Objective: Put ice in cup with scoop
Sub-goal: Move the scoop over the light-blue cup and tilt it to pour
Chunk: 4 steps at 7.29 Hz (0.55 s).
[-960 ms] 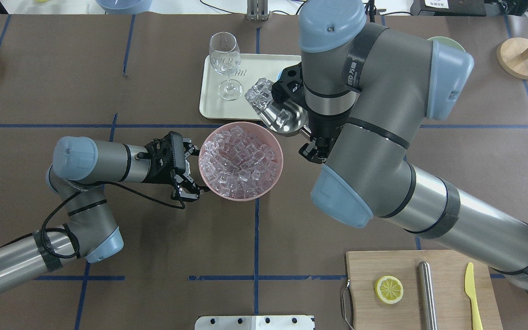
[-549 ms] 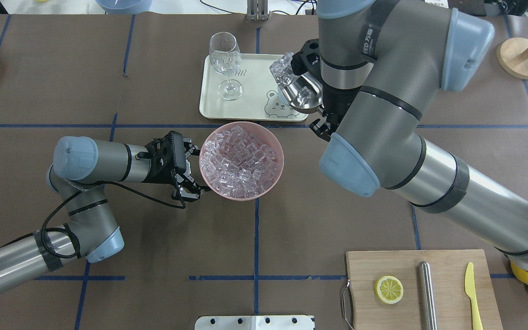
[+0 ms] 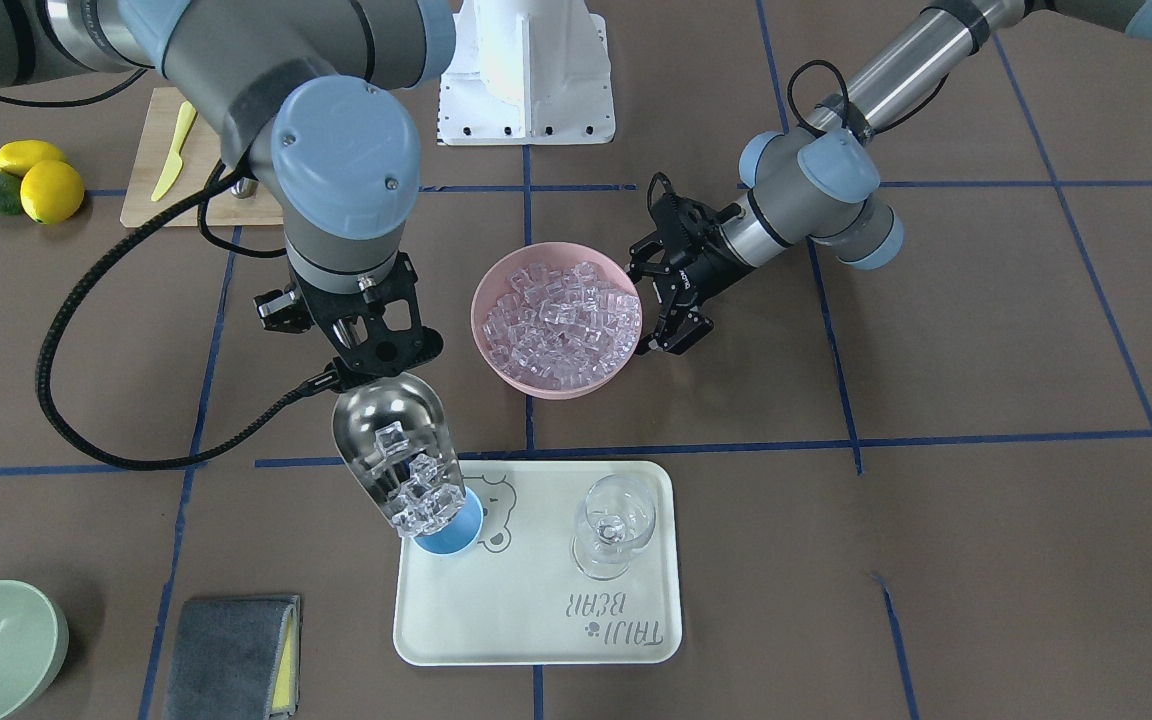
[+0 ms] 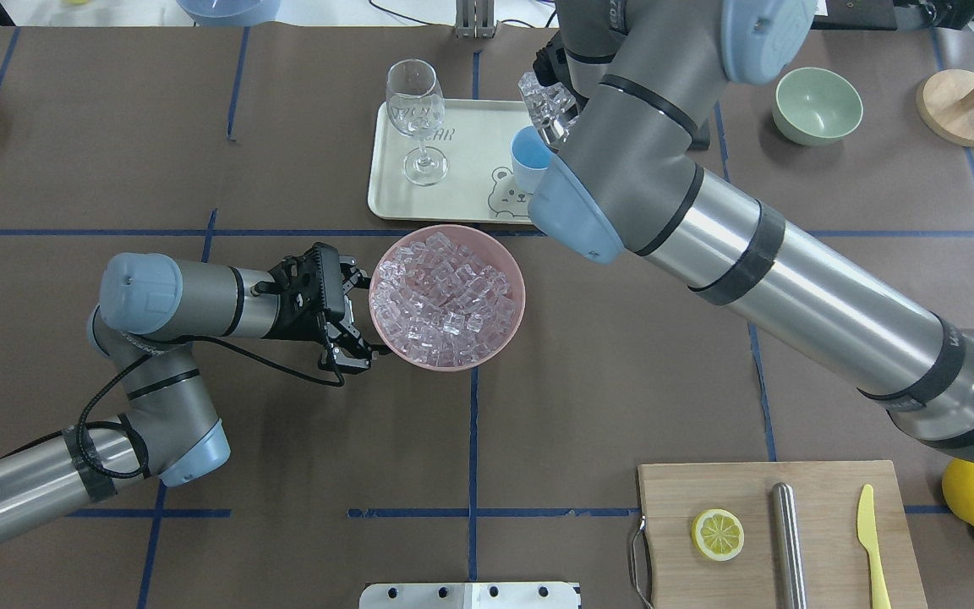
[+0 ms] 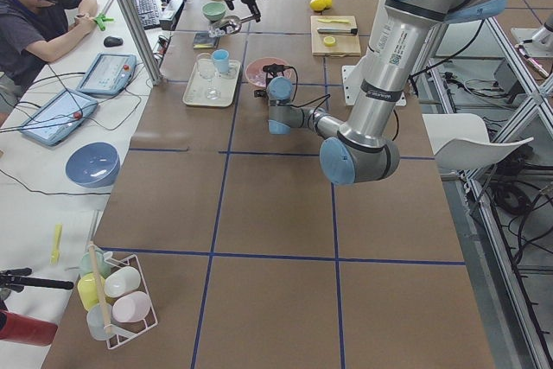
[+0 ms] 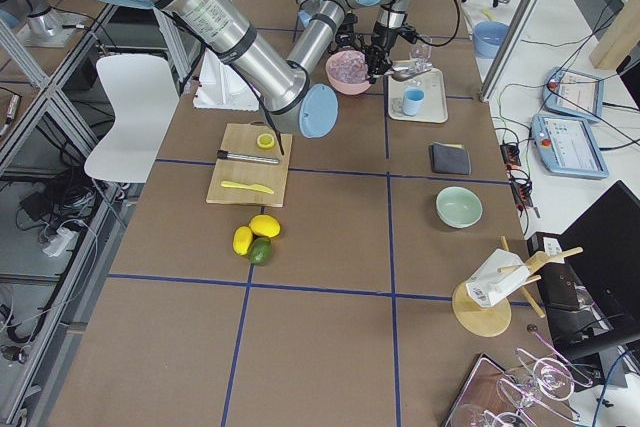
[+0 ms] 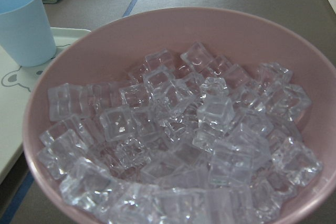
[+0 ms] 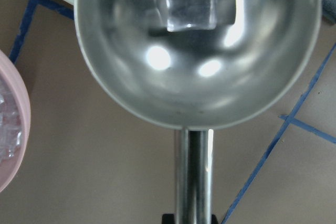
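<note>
My right gripper (image 3: 374, 362) is shut on the thin handle of the steel scoop (image 3: 394, 445). The scoop is tilted down, its mouth over the light blue cup (image 3: 453, 535) on the tray. Several clear ice cubes (image 3: 418, 500) lie near the scoop's lip; the right wrist view shows one cube (image 8: 190, 4) in the scoop's trough (image 8: 197, 61). In the overhead view the arm hides the gripper, and the cup (image 4: 528, 159) is partly covered. My left gripper (image 4: 353, 319) is open, its fingers spread against the left side of the pink bowl (image 4: 511, 326), which is full of ice (image 4: 440, 300).
A clear wine glass (image 4: 415, 110) stands on the cream tray (image 4: 453, 203). A pale green bowl (image 4: 817, 103) is at the far right. A cutting board (image 4: 749, 575) holds a lemon slice, a steel cylinder and a yellow knife. A grey cloth (image 3: 231, 655) lies beside the tray.
My right arm carried the loaded scoop from beside the pink bowl out over the tray to the blue cup, and the ice slid toward its lip. The left arm has not moved.
</note>
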Tool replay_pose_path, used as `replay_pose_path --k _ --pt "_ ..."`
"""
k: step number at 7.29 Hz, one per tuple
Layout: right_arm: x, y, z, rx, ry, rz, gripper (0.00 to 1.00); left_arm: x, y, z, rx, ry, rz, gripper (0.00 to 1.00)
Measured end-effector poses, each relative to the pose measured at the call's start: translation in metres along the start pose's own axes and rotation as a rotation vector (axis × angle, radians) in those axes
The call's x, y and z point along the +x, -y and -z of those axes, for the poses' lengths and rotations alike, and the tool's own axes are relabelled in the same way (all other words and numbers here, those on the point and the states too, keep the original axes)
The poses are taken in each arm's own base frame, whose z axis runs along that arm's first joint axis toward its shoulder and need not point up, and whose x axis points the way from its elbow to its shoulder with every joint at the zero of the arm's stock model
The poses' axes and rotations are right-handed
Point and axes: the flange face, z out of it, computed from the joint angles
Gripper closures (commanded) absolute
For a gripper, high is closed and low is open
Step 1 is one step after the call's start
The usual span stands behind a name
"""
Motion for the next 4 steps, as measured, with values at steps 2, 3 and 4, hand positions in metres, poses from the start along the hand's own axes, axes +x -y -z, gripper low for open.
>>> replay_pose_path --k 2,3,4 --pt "-0.007 0.014 -0.019 -0.037 -0.064 0.011 1.0 0.0 0.001 0.0 0.001 0.0 0.0 0.0" --pt "-0.012 0.014 -0.028 -0.054 -0.099 0.039 1.0 0.0 0.001 0.0 0.001 0.0 0.0 0.0" --pt "-0.015 0.011 -0.032 -0.078 -0.137 0.085 1.0 0.0 0.0 0.0 0.001 0.0 0.0 0.0"
